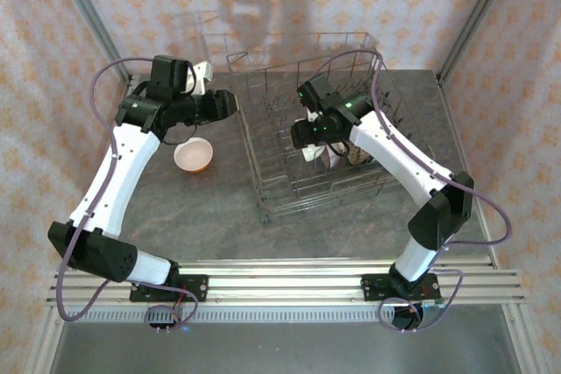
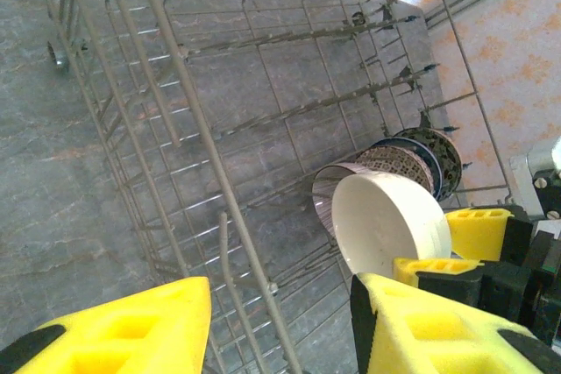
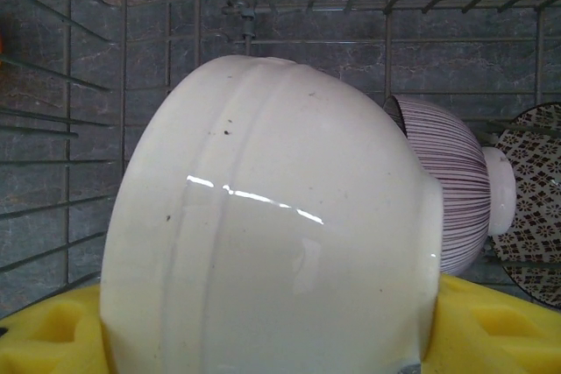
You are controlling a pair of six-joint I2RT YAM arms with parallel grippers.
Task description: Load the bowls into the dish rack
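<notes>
The grey wire dish rack [image 1: 273, 183] stands mid-table. Inside it, my right gripper [image 1: 313, 148] is shut on a cream bowl [image 3: 272, 225], holding it tilted on its side just above the rack floor. The same bowl [image 2: 390, 225] appears in the left wrist view, clamped by yellow pads [image 2: 478, 227]. Right behind it stand a striped bowl [image 3: 451, 183] and a dark patterned plate [image 3: 535, 216], set on edge between the tines. My left gripper [image 1: 230, 102] hovers open at the rack's left wall, nothing between its fingers [image 2: 123, 330]. A pinkish bowl [image 1: 194, 155] sits upright on the table left of the rack.
Tall wire sides and rows of upright tines [image 2: 289, 120] surround the right gripper. The rack's left and far rows hold nothing. Patterned walls and metal posts [image 1: 83, 6] enclose the table at the back and sides.
</notes>
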